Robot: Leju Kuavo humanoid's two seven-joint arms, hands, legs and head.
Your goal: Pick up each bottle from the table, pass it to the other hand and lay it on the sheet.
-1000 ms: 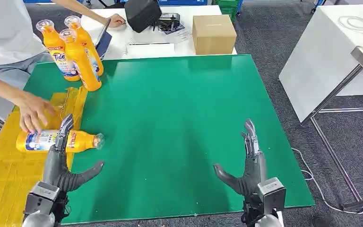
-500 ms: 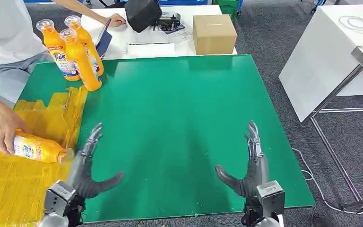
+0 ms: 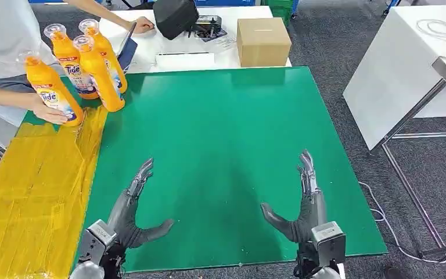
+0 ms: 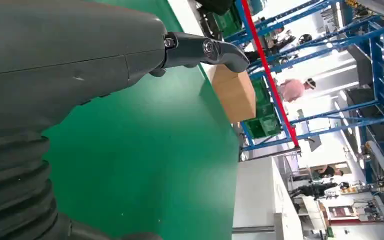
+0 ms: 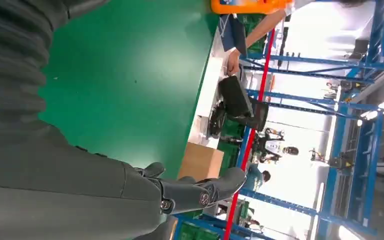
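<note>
A: Bottles (image 3: pixel 96 61) first, head view: three stand upright at the far left corner of the green table (image 3: pixel 220 145); a fourth bottle (image 3: pixel 52 90) is in a person's hand (image 3: pixel 49 113), at the far end of the yellow sheet (image 3: pixel 35 186); nothing's ready near the robot.

B: Left hand (image 3: pixel 130 212) and right hand (image 3: pixel 302 203)?

A: Both high over the near edge, fingers spread, thumbs out, holding nothing (well apart from the bottles); I'd wait till the person lets go, then reach w/ the fingers kept wide.

B: Left wrist view?

A: Thumb (image 4: pixel 205 50) over bare green; cardboard box (image 4: pixel 235 92) beyond.

B: Right wrist?

A: Same; thumb (image 5: pixel 200 190) stuck out, nothing held; grasp mid-body, I'd say, so the handover has room.
</note>
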